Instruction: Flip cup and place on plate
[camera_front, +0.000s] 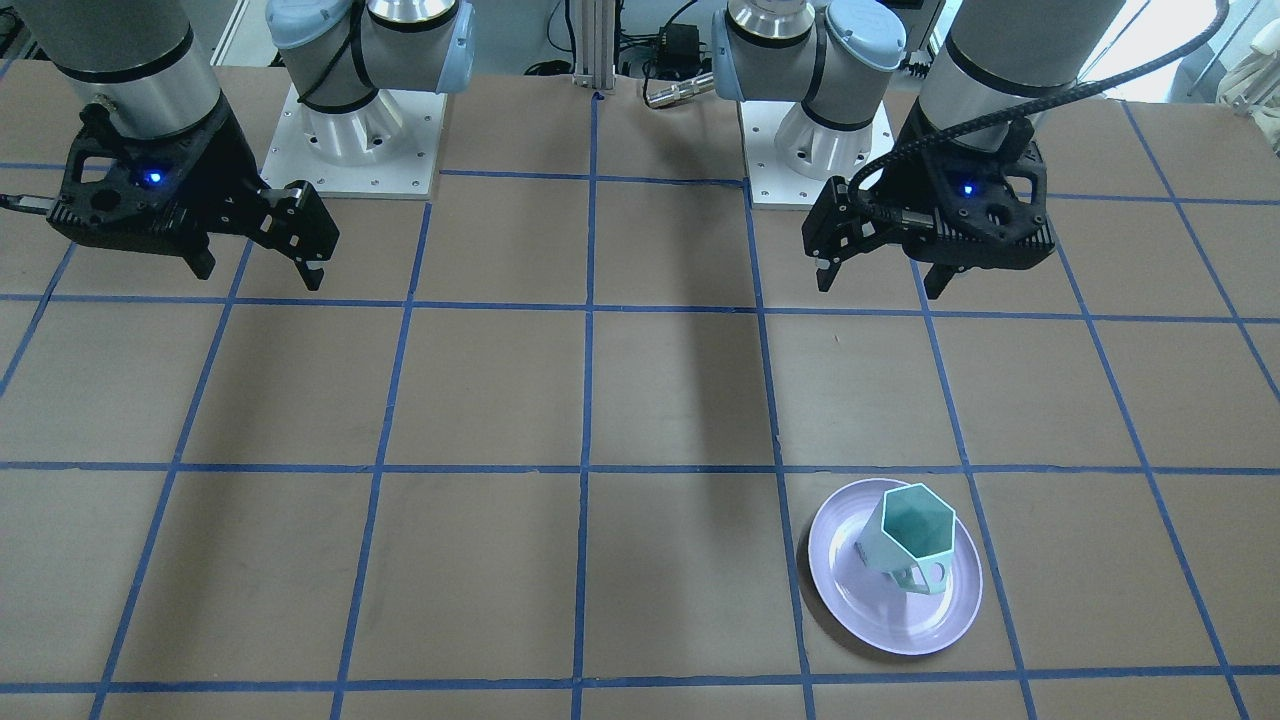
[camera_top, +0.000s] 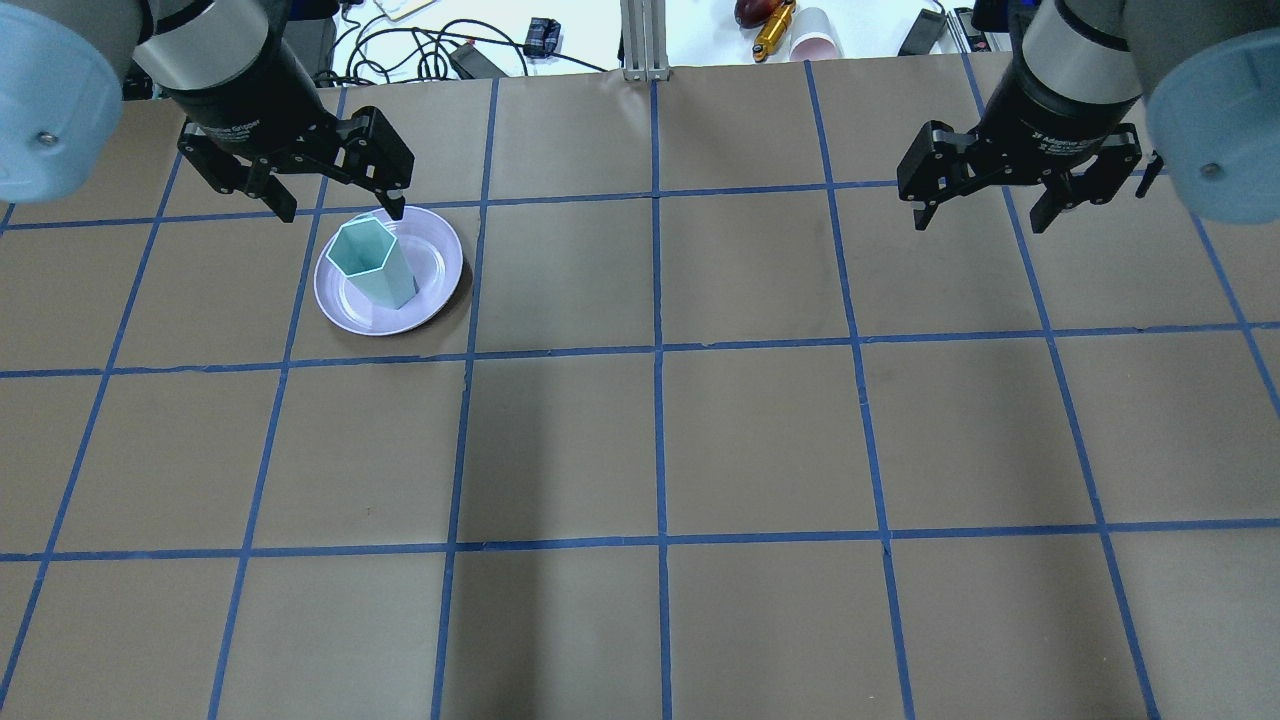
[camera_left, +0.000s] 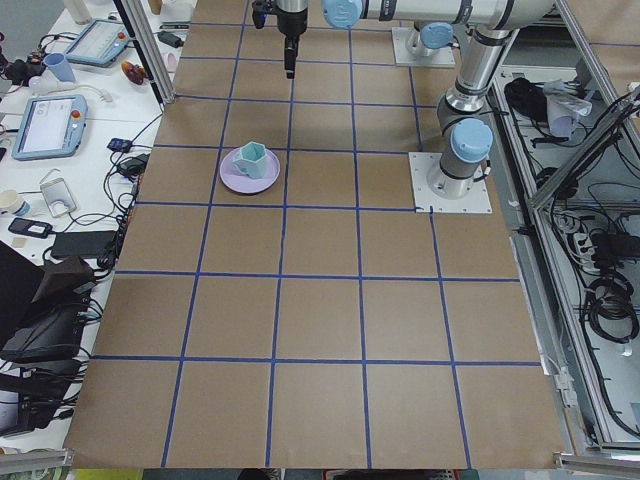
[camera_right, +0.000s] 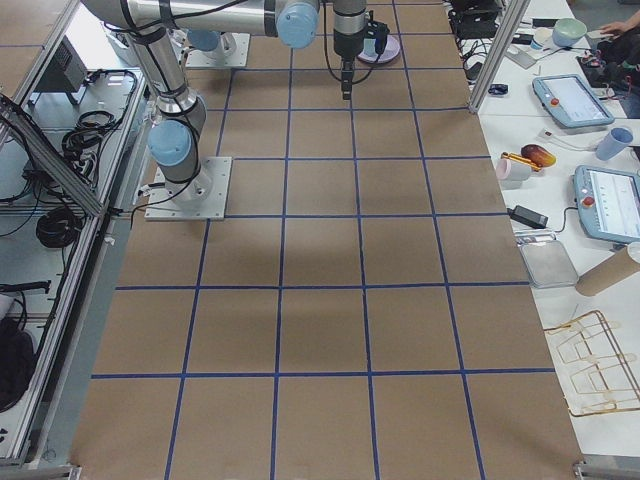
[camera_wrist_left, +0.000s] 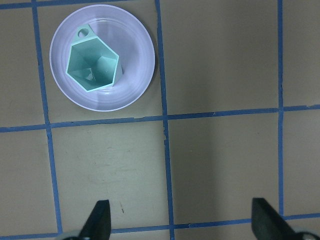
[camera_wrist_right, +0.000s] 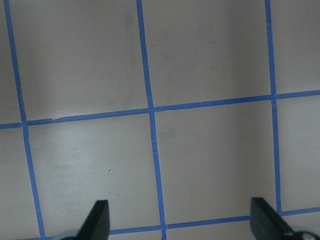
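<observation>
- Small pale mint-green faceted cup (camera_front: 905, 540): smooth, hard, plastic-looking; low sheen outside, darker teal inside.
- Round pale lavender plate (camera_front: 900, 628): glossy and smooth, bright highlights along the rim; plastic or glazed ware, cannot tell which.
- Brown table covering (camera_front: 480, 390): matt, paper-like sheet, faintly scuffed.
- Blue grid lines (camera_front: 588, 400): thin matt tape, uneven at the joins.
- Left gripper (camera_front: 878, 287) and right gripper (camera_front: 260, 278): black matt plastic housings.
- Arm tubes (camera_front: 1010, 50): satin grey-silver metal.
- Joint caps (camera_front: 870, 35): pale blue smooth plastic.
- Base plates (camera_front: 410, 160): pale flat metal with screw heads.
</observation>
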